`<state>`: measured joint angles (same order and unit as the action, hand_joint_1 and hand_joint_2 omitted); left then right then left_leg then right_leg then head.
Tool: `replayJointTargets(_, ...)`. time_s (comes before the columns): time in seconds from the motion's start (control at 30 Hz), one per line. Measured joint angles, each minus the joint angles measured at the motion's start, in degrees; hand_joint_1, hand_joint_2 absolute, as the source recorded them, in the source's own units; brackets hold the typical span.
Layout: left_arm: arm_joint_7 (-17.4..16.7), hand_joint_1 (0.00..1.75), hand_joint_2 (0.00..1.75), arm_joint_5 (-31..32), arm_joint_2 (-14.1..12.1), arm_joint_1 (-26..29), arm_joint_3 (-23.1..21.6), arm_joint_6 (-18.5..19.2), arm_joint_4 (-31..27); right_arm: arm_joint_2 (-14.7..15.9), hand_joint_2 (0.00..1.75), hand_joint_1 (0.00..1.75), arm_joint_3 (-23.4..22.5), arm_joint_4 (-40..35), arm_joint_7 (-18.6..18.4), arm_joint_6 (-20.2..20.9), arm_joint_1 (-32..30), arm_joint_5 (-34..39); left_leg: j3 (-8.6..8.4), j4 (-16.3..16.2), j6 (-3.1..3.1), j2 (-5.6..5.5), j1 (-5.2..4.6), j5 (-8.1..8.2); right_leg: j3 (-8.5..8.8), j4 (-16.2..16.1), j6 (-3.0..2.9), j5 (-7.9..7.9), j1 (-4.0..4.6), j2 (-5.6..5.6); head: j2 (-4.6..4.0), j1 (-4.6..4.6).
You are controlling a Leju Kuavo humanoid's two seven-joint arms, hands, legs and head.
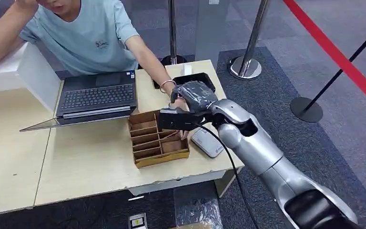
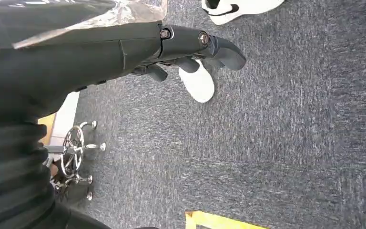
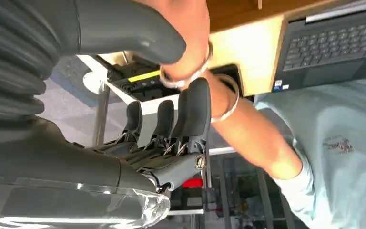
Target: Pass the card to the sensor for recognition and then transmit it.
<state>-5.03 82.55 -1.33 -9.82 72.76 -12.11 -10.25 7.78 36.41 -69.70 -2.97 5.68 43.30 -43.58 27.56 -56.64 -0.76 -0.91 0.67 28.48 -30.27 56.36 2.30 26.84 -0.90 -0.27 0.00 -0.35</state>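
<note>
Grey carpet floor [image 1: 276, 86] throughout, darker mat under light wooden table [image 1: 90, 167]. Chrome stanchion posts [image 1: 248, 57] behind table, red barrier belt [image 1: 333, 47] running diagonally at right, black round base [image 1: 306, 109] nearby. White partition board [image 1: 38, 76] at left. Chair's chrome wheeled base [image 2: 74, 157] on carpet. Even indoor light.

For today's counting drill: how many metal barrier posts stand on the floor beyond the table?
3: one post behind the table's far edge, one post right of it, one dark post farther right. Others may be out of frame.

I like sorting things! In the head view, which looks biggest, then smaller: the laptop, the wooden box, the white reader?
1. laptop
2. wooden box
3. white reader; the arm hides part of it, but it still looks smallest.
</note>
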Motion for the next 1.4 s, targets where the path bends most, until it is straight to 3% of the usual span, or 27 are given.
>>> replayJointTargets(0.2, 0.0, 0.0, 1.75, 0.0, 0.0, 0.0, 0.0, 0.0, 0.0, 0.0, 1.75, 0.8, 0.1, 0.9, 0.0, 0.0, -0.6, 0.0, 0.0, 0.0, 0.0, 0.0, 0.0, 0.0, 0.0, 0.0, 0.0, 0.0, 0.0, 0.0, 0.0, -0.02)
replayJointTargets(0.27, 0.0, 0.0, 1.75, -0.2, 0.0, 0.0, 0.0, 0.0, 0.0, 0.0, 1.75, 0.65, 0.2, 1.1, 0.1, 0.0, -0.7, 0.0, 0.0, 0.0, 0.0, 0.0, 0.0, 0.0, 0.0, 0.0, 0.0, 0.0, 0.0, 0.0, 0.0, -0.02)
replayJointTargets(0.37, 0.2, 0.0, 1.75, -0.3, 0.0, 0.0, 0.0, -0.1, 0.0, 0.0, 1.75, 0.75, 0.2, 1.4, 0.1, -0.1, -0.7, 0.0, -0.01, 0.0, 0.0, 0.0, 0.0, 0.0, 0.0, 0.0, 0.0, 0.0, 0.0, 0.0, 0.0, -0.02)
replayJointTargets(0.5, 0.2, 0.0, 1.75, -0.5, 0.0, 0.0, 0.0, -0.1, 0.0, 0.0, 1.75, 0.56, 0.2, 1.7, 0.1, -0.2, -1.1, 0.0, 0.01, 0.0, 0.0, 0.0, 0.0, 0.0, 0.0, 0.0, 0.0, 0.0, 0.0, 0.0, 0.0, -0.02)
replayJointTargets(0.6, 0.2, 0.0, 1.75, -0.6, 0.0, -0.1, 0.0, -0.1, 0.0, -0.1, 1.75, 0.52, 0.3, 2.1, 0.2, -0.2, -1.2, -0.2, 0.01, 0.0, 0.0, 0.0, 0.0, 0.0, -0.01, 0.0, 0.0, 0.0, 0.0, 0.0, 0.0, -0.02)
replayJointTargets(1.4, 0.3, 0.0, 1.75, -0.2, 0.0, -0.2, 0.0, -0.2, 0.0, -4.6, 1.75, 0.63, 3.5, 10.1, 2.9, -1.4, -1.7, -2.1, 0.03, 0.0, 0.0, 0.0, 0.01, 0.0, -0.01, 0.0, 0.0, 0.01, 0.0, 0.0, 0.0, -0.02)
